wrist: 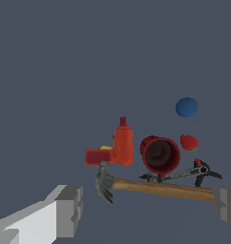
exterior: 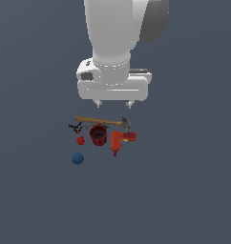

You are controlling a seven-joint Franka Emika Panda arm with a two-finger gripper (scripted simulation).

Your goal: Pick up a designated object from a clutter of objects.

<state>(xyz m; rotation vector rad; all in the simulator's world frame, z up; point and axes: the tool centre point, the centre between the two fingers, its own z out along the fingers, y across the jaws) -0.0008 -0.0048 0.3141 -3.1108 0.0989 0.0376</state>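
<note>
Black with small red bits, the thin spiky tool (exterior: 76,127) you are after lies at the exterior view's left end of the clutter, just beside the handle end of the wooden-handled hammer (exterior: 102,121) and above the tiny red strawberry (exterior: 80,140) in that view. In your wrist view the same black tool (wrist: 194,171) stretches alongside the hammer (wrist: 155,187), its long thin end reaching toward the dark red cup (wrist: 159,155); you cannot tell whether it touches the handle. The cup stands upright with the mouth toward the wrist camera, between the strawberry (wrist: 189,142) and the red power drill (wrist: 118,148). The blue ball (exterior: 78,158) sits apart from the rest. Your gripper (exterior: 113,102) hangs above the hammer with its fingers (wrist: 68,210) spread wide and holding nothing, one to either side of the hammer's length in the wrist view.
</note>
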